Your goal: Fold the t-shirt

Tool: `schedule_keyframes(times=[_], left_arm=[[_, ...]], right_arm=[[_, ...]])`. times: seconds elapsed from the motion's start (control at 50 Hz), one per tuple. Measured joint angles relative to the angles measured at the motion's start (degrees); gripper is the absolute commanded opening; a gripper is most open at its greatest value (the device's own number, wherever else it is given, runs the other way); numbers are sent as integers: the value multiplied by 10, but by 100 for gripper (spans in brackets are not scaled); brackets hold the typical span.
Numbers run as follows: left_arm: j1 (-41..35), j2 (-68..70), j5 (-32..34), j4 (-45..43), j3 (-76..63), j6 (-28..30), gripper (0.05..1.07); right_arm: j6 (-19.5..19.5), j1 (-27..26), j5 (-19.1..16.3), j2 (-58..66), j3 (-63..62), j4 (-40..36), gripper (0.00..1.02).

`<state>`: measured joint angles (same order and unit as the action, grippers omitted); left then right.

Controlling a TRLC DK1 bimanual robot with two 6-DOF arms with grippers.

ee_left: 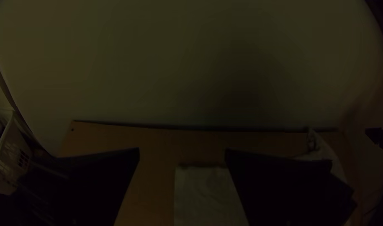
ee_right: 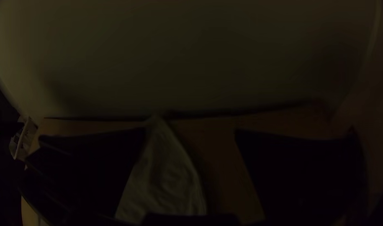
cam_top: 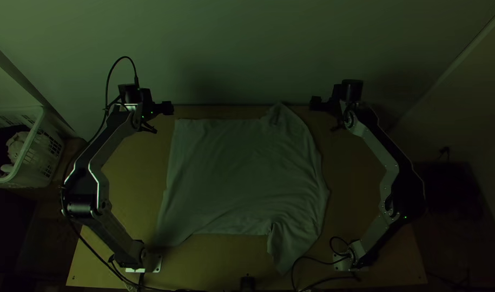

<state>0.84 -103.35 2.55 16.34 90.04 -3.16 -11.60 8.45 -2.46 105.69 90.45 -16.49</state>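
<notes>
T-shirt [cam_top: 239, 176] lies mostly spread mid-table [cam_top: 128, 189], we see, its pointed ends toward one and five o'clock; it looks creased near five, as far as we can judge. Our left gripper [cam_top: 160, 119] is at its ten o'clock, our right gripper [cam_top: 324, 116] at two, both wide apart.

From my remote seat I can't read any text, label, brand, number or sign in any of my three camera views.
</notes>
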Motion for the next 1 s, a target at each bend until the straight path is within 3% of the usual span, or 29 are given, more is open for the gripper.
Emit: schedule_keyframes(times=[0.28,0.5,0.92,1.0], left_arm=[[-13,-127,-2,92,104,0,102],[-16,-194,-14,101,147,0,102],[-18,-270,-48,119,209,5,101],[-19,-274,-48,119,214,7,91]], right_arm=[[-16,-1,-2,45,37,-29,98],[-17,-2,-6,84,95,-97,98],[-17,-2,-6,109,108,-106,98],[-17,-2,-6,110,108,-106,98]])
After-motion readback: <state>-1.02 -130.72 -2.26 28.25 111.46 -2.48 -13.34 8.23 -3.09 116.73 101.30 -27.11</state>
